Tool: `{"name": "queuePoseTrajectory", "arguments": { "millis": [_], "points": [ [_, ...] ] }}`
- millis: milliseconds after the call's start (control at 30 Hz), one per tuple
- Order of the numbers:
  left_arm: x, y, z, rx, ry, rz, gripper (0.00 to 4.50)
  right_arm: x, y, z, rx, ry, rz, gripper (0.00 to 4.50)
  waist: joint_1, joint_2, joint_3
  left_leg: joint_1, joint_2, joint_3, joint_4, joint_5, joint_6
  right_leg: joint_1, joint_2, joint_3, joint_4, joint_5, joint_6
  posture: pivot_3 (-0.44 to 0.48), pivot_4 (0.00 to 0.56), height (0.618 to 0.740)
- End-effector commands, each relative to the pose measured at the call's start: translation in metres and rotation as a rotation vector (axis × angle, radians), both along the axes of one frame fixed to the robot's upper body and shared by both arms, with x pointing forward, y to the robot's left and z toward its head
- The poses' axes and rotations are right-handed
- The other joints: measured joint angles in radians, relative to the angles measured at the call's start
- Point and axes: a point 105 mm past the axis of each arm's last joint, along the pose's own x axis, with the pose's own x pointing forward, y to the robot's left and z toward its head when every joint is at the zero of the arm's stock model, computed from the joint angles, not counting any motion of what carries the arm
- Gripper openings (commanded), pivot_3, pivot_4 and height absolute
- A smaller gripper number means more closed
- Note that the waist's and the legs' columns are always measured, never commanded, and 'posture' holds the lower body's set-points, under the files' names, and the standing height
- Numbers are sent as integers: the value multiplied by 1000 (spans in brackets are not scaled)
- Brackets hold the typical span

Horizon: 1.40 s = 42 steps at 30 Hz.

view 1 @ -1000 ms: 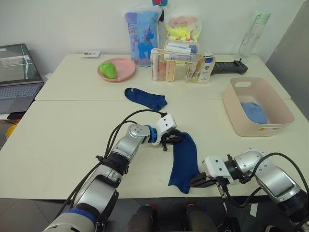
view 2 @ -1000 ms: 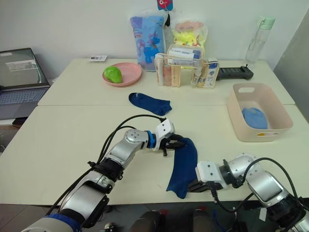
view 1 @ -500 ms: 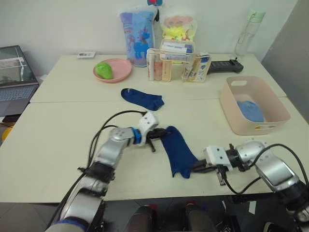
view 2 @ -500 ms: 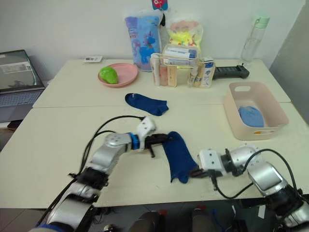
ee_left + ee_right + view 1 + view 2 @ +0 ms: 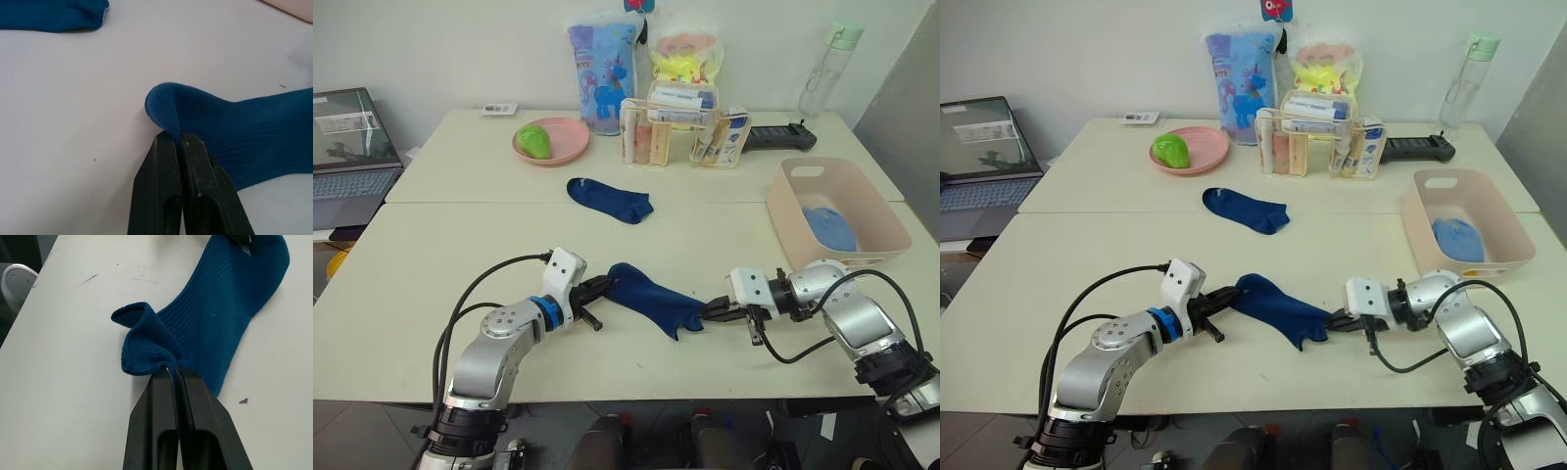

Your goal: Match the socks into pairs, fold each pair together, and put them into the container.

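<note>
Ribbed knit navy sock [image 5: 651, 297] lying stretched on near matte cream table [image 5: 431, 255]; L gripper [image 5: 600, 290] pinching one end, R gripper [image 5: 710, 311] pinching other. Second navy sock [image 5: 609, 199] lying farther back; pink tub [image 5: 876, 217] far right.

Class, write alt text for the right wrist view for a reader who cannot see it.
The right gripper is shut on one bunched end of a navy sock, which lies stretched across the pale table away from the camera.

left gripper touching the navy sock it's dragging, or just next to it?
Touching. The left wrist view shows the left gripper with fingers closed on the navy sock edge.
</note>
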Motion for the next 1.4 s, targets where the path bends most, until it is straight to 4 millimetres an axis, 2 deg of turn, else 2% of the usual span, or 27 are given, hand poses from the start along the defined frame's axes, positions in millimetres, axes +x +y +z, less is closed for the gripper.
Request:
{"name": "queuePoseTrajectory", "arguments": {
  "millis": [33,67,267,300,400,567,667,867,967,1067,1167,1300,1400],
  "points": [
    [4,-2,12,5,-58,7,0,4,-1,14,26,-28,4,508,0,0,0,0,0,0,0,0,0,0,0,0,0,0,0,0,150,740],
    [5,-2,12,5,-57,7,0,5,-2,14,23,-29,-8,663,0,0,0,0,0,0,0,0,0,0,0,0,0,0,0,0,150,740],
    [7,5,13,3,-56,33,0,19,-30,19,-70,-124,-134,2768,0,0,0,0,0,0,0,0,0,0,0,0,0,0,0,0,150,740],
    [6,7,10,-7,-39,45,0,20,-31,25,-24,-114,-201,3089,1,0,0,0,0,0,0,0,0,0,0,0,0,0,0,0,150,740],
    [0,11,2,-26,-7,69,0,18,-28,32,96,-54,-368,3089,1,0,0,0,0,0,-1,0,0,0,0,0,0,0,0,0,150,740],
    [-5,19,-6,-15,6,120,0,-5,-24,7,182,217,-608,3089,4,0,0,0,1,0,-1,0,0,0,0,0,0,0,0,0,150,740],
    [-6,18,-6,-11,3,121,0,-18,-19,-3,156,337,-643,3089,6,0,0,0,0,0,-1,0,0,0,0,1,0,0,0,0,150,740],
    [-3,13,-5,-7,-9,112,0,-16,2,-16,149,355,-692,3089,4,0,-1,0,0,0,-1,0,0,0,0,0,0,0,0,0,150,740],
    [-4,11,-3,-5,-16,103,0,-24,13,-21,164,441,-671,3089,3,0,-1,1,0,0,-1,0,0,0,0,0,0,0,0,0,150,740],
    [-5,10,-3,-1,-16,101,0,-28,22,-24,186,500,-657,2555,1,0,-2,1,0,0,-1,0,0,0,0,0,0,0,0,0,150,740],
    [-5,10,-4,0,-16,100,0,-24,26,-22,218,518,-664,1487,0,0,-2,1,0,0,-2,0,0,0,0,0,0,0,0,0,150,740],
    [-6,11,-3,-2,-17,104,0,-20,22,-21,220,497,-682,54,-1,0,-2,1,0,0,-1,0,0,0,0,0,0,0,0,0,150,740],
    [-9,11,-3,-5,-16,102,0,-17,15,-21,218,480,-700,15,-1,0,-2,1,0,0,-2,0,0,0,0,0,0,0,0,0,150,740]
  ]
}}
